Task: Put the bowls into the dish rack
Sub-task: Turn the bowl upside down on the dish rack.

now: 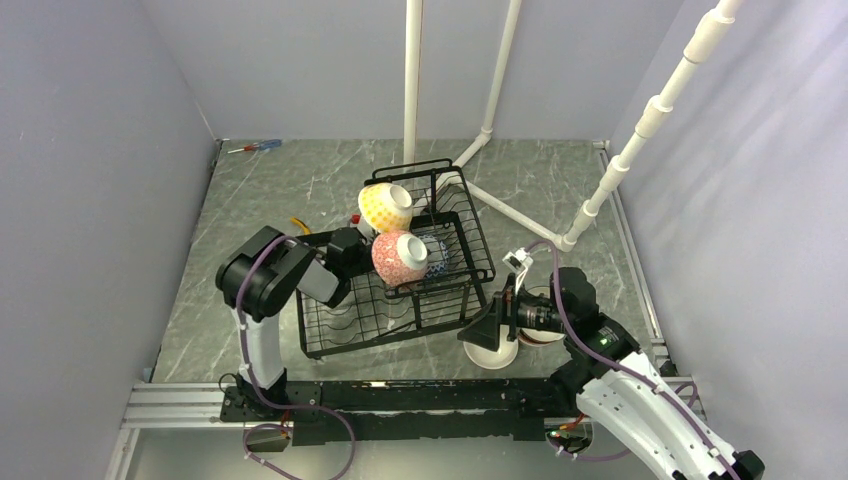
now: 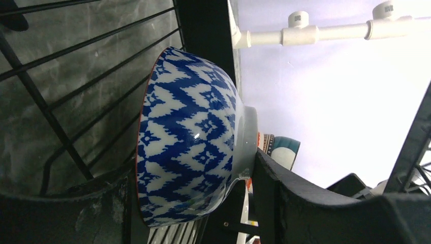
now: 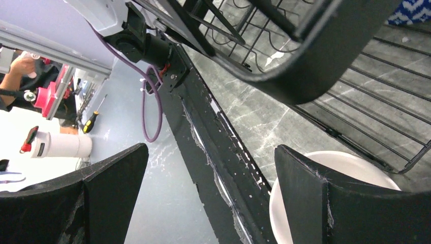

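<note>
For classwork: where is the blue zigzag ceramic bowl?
Left wrist view: the zigzag bowl stands on edge in the left gripper, inside the black wire rack.

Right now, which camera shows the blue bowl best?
The left wrist view: the blue bowl fills the frame, sideways, zigzags sharp, clamped in the left gripper. The top view shows only a sliver beside the pink bowl; the right wrist view catches one corner.

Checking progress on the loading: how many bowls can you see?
5: yellow bowl and pink bowl in the rack, blue bowl in the left gripper, white bowl under the right gripper, fifth bowl half hidden beside it. Others may be hidden.
</note>
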